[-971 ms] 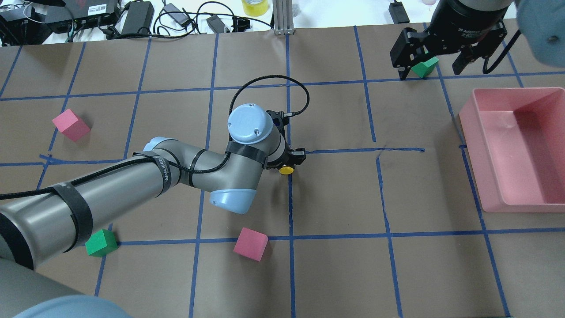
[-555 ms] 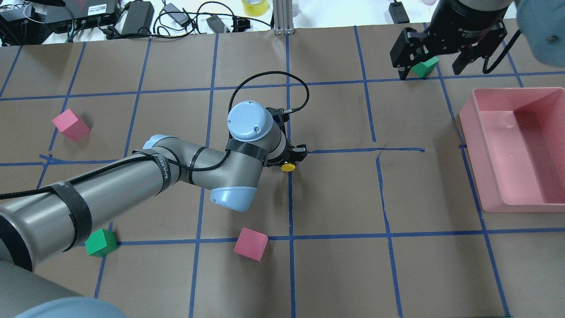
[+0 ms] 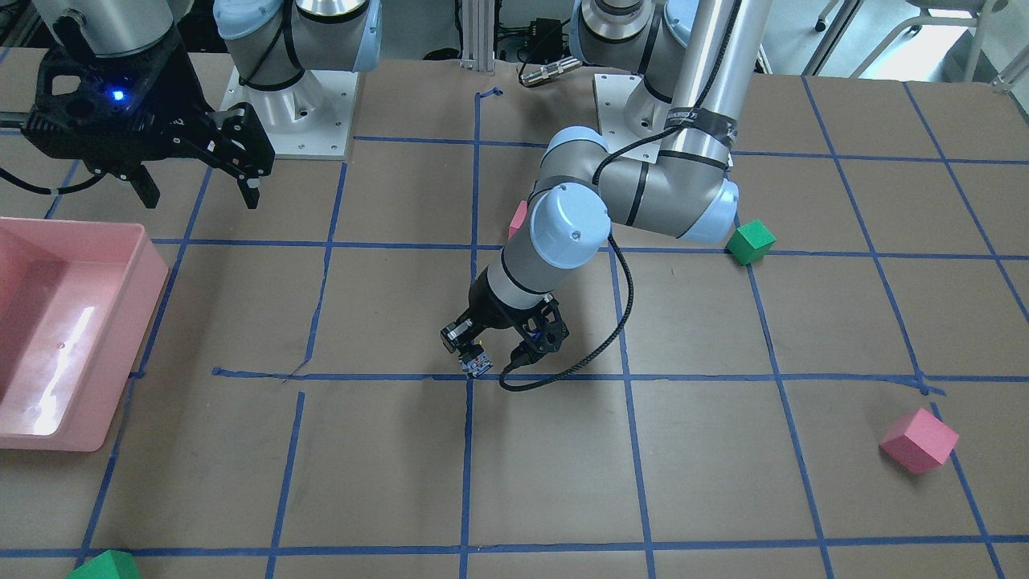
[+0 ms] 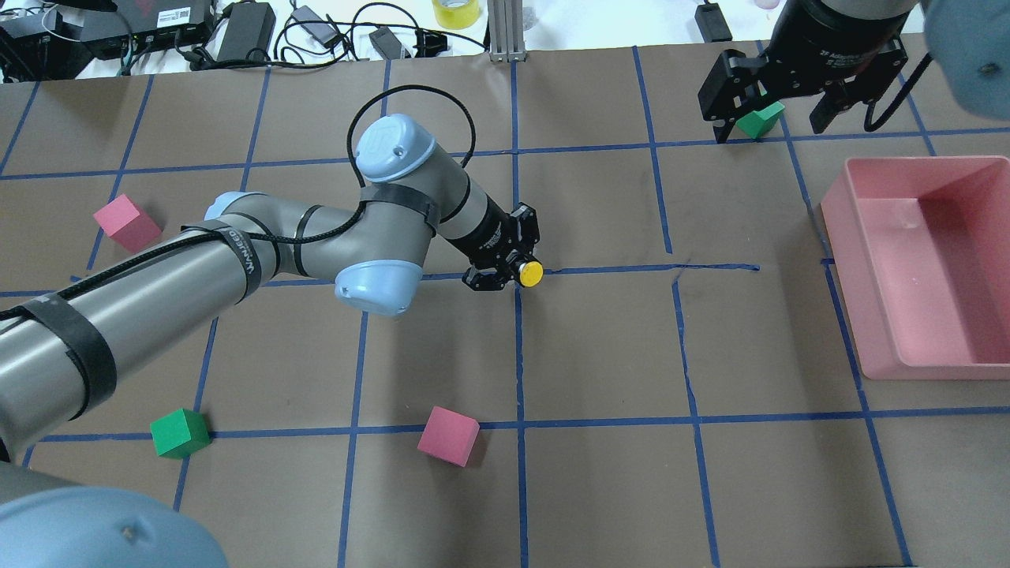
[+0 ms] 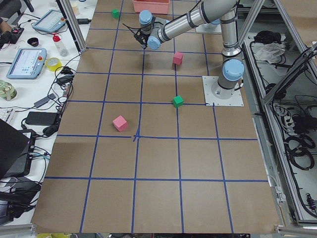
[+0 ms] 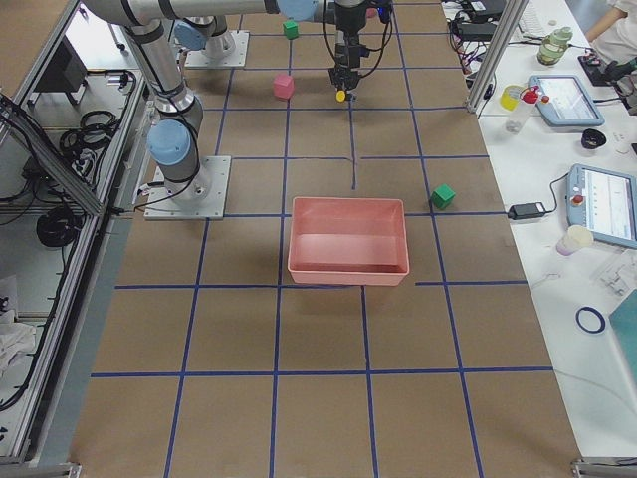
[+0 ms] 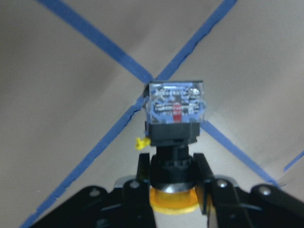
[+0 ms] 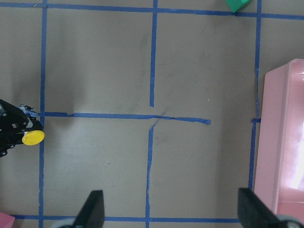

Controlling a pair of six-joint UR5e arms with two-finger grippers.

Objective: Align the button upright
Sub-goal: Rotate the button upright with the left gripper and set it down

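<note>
Holding the button [image 7: 175, 109] by its black body, the left gripper [image 4: 509, 273] has both fingers [image 7: 142, 173] closed on it. The yellow cap is toward the wrist, and the white and blue contact block points away, down to the table [image 4: 600, 347]. The block sits over a crossing of 2 blue tape lines near the middle of the table; whether it touches the paper I cannot tell. The gripper is set on a slant, so the button leans a little.

Places below are as the robot sees them, with the button at the centre and 12 o'clock away from the robot. At 7 o'clock lies the near pink cube [image 4: 448, 435], the closest thing, well apart from the button. At 8 o'clock, further out, is the near green cube [image 4: 180, 432], just beside the left arm [image 4: 158, 331] in the overhead view. At 9 o'clock, toward the left side, is the far pink cube [image 4: 126, 223].

At 3 o'clock a wide stretch of brown paper lies between the button and the pink bin [image 4: 840, 237], whose long left wall faces the button. At 2 o'clock the right gripper [image 3: 199, 191] hangs high with its fingers wide open. The far green cube [image 4: 759, 118] seems to be between these fingers in the overhead view, but the right wrist view shows it far below, at the top border. At 12 o'clock, the far edge carries cables and power adapters [image 4: 316, 31].
</note>
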